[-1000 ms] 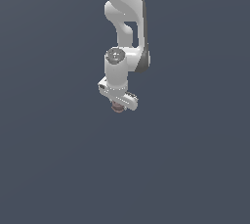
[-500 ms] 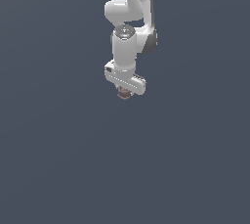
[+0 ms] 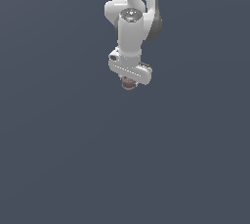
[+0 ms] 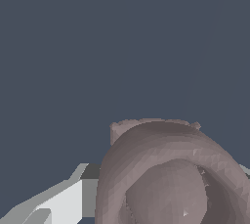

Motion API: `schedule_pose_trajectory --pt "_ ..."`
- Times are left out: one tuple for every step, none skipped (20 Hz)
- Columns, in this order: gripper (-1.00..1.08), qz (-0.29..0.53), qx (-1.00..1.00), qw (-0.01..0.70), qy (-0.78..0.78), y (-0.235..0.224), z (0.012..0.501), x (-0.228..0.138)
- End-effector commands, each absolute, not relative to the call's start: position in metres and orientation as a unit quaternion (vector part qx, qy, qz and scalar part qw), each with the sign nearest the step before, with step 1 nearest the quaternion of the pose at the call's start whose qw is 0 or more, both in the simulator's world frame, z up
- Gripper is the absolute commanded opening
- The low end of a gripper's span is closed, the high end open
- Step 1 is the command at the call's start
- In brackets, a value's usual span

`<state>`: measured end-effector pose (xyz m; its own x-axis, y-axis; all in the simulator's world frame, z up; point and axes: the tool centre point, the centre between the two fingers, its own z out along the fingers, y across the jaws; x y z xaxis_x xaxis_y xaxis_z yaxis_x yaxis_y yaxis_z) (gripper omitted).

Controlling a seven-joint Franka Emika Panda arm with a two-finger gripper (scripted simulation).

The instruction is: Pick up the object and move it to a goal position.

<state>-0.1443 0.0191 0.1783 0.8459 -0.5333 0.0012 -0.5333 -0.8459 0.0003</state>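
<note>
The object (image 3: 128,84) sits tucked right under your gripper (image 3: 129,82) — jaws closed on its sides, it seems. It looks small, rigid and light — hold it across the squat rounded body, since curved sides may slip.

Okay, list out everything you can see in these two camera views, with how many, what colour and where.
object: one, brownish-mauve, round and squat, directly under the gripper in the exterior view; fills the near part of the wrist view, beside a finger.
background surface: one, plain dark grey-blue, fills the rest of both views; no goal marker shows.
arm: one, white with a dark grey joint, comes down from the top of the exterior view.
gripper: one, white, at the arm's lower end; its fingers are mostly hidden, so a grip on the object cannot be confirmed.
fingers: two visible, white and grey, wrist view.
</note>
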Motion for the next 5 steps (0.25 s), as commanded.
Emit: schedule_pose_trajectory --pt "-1.00 0.000 0.961 0.000 -0.278 0.0218 0.1836 -0.1474" --pt "-1.00 0.000 0.961 0.000 -0.278 0.0225 0.1850 -0.1480" --pt "-1.00 0.000 0.961 0.000 -0.278 0.0231 0.1859 -0.1484" --pt "-1.00 0.000 0.961 0.000 -0.278 0.0234 0.1864 -0.1484" --pt "-1.00 0.000 0.961 0.000 -0.278 0.0235 0.1866 -0.1485"
